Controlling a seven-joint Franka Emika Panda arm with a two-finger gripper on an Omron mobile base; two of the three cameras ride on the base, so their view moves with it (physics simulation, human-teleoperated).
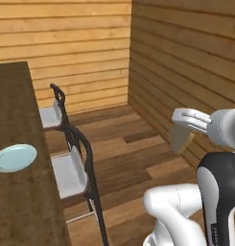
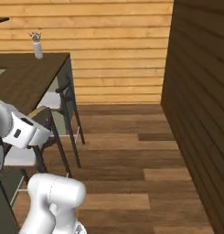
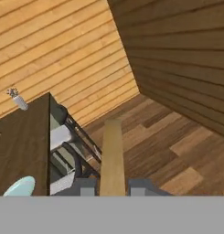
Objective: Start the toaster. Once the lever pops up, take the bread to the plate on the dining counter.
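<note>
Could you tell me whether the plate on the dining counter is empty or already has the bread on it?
Empty: the plate lies bare on the dining counter, while the bread stands edge-on between the claw's fingers, over the floor.

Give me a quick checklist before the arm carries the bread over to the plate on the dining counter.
1. Bread held in the end effector: ok, the slice stands edge-on between the two fingertips.
2. Plate bare, ready to take the slice: ok.
3. Plate lies flat on the dining counter: ok.
4. End effector already over the counter: not ok, it hangs above the wooden floor, off to the plate's side.
5. Chairs along the counter edge are out of the path: cannot tell.
</note>
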